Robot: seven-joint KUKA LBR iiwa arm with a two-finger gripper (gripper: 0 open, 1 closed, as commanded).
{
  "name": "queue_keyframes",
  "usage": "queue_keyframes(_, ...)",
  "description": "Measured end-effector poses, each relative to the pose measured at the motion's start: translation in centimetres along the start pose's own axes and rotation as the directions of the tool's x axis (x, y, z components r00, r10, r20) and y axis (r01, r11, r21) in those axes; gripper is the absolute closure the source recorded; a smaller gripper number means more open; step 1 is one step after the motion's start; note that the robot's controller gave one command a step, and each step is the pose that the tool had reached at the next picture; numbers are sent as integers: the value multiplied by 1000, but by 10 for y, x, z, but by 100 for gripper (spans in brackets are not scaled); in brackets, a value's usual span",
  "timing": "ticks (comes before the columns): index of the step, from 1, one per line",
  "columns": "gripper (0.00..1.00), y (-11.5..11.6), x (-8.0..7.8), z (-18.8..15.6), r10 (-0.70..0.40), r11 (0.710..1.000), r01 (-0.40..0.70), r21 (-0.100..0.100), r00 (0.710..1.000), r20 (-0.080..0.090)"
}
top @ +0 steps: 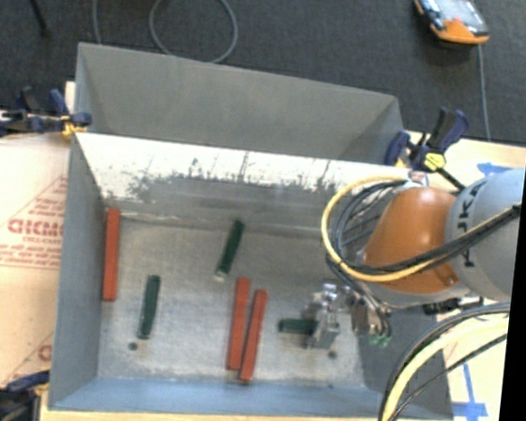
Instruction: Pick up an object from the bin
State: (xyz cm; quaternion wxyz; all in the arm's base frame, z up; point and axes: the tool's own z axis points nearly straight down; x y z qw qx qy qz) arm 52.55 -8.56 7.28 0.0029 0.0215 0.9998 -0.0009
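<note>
My gripper [323,332] is low in the right part of the bin, its metal fingers pointing down at a small dark green stick [293,327] that lies crosswise on the floor. The stick's right end sits at the fingertips; whether the fingers are round it I cannot make out. Two orange-red sticks [245,331] lie side by side just left of the gripper.
Another orange-red stick [110,254] lies along the left wall. A dark green marker [148,305] lies in the left half and a second one [230,248] near the middle back. The arm with its orange cover and cables overhangs the bin's right side.
</note>
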Motion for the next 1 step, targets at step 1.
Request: queue_keyframes(1,100,-10,0,-139,104,995,-104,-1,995,5)
